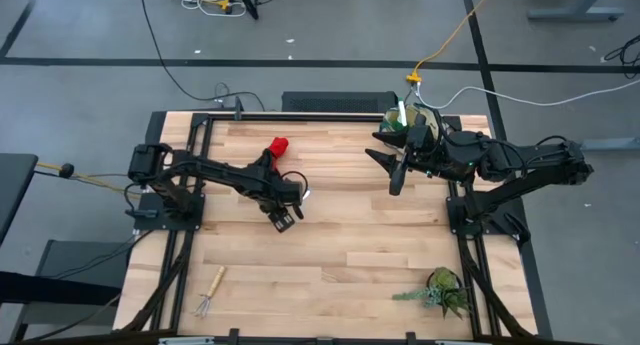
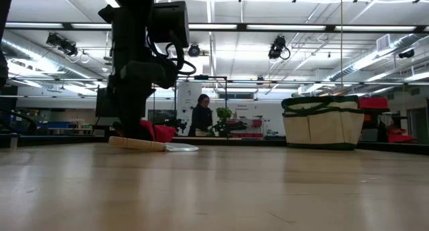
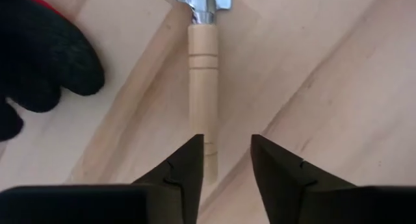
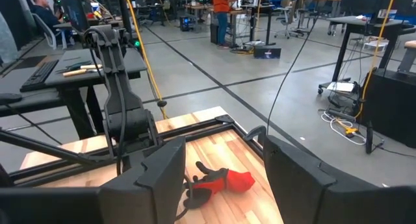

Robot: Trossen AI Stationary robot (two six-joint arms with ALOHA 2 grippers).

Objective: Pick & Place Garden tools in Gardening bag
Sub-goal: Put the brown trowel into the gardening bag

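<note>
High view: the gardening bag (image 1: 418, 125) stands at the desk's (image 1: 350, 235) far right corner, green pieces poking out; the right gripper (image 1: 392, 165), jaws spread and empty, hovers beside it. The rake (image 1: 208, 292) lies near-left.

Low view: no readable writing on the bag.

Left wrist view: the left gripper (image 3: 224, 160), jaws parted, straddles the trowel (image 3: 203, 68) handle's end beside the gloves (image 3: 42, 58).

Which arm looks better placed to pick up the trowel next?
Left. The left gripper hangs right over the trowel handle, jaws apart astride its end. The right gripper waits by the gardening bag.
</note>
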